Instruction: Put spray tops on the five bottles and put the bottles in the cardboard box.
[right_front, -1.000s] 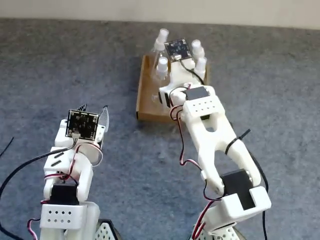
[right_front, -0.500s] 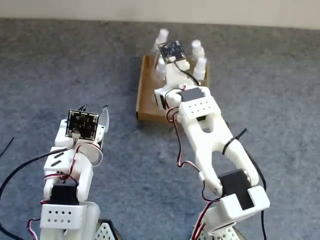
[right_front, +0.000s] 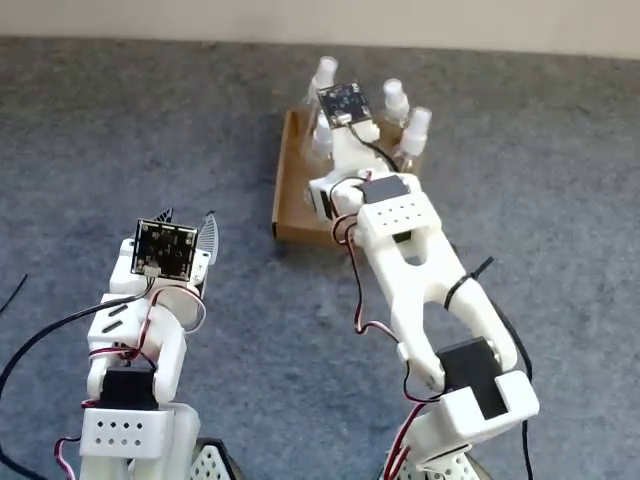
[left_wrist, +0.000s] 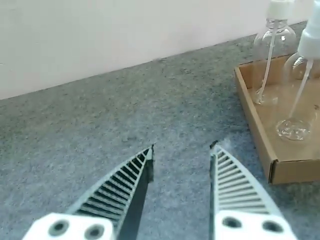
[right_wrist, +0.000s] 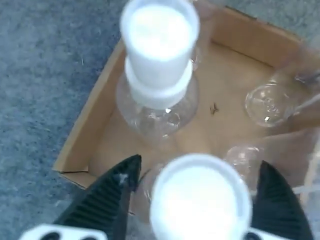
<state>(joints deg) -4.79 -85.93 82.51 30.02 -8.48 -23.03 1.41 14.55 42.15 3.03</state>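
1. Four bottles (right_front: 395, 100) with white spray tops stand in the cardboard box (right_front: 288, 190) around the right arm's wrist. One of them, the leaning bottle (right_front: 414, 128), tips away from it.
2. Right gripper (right_wrist: 196, 162) sits down in the box straddling a fifth bottle (right_wrist: 200, 205). It's not clamped on it, just loose around it. Another capped bottle (right_wrist: 159, 65) is just beyond the gripper, near enough to bump.
3. Left gripper (left_wrist: 181, 147) is partly open, holding nothing, over bare desk (left_wrist: 90, 115). The box is well off ahead of it and to one side.
4. Handling guess: these look like empty thin clear plastic, so super light, a bit squishy and pretty slippery. With the spray head on they're probably top-heavy and tippy too. I'd pinch the round body just under the neck, gently, rather than grab the white top.
5. View differences: the high view gives the layout and the lean, but the wrist's camera board covers the fifth bottle. The right wrist view looks straight down on that bottle and the bare box floor. The left wrist view gives the side-on look, with dip tubes (left_wrist: 265, 60) inside the clear bodies and a pretty low box wall.
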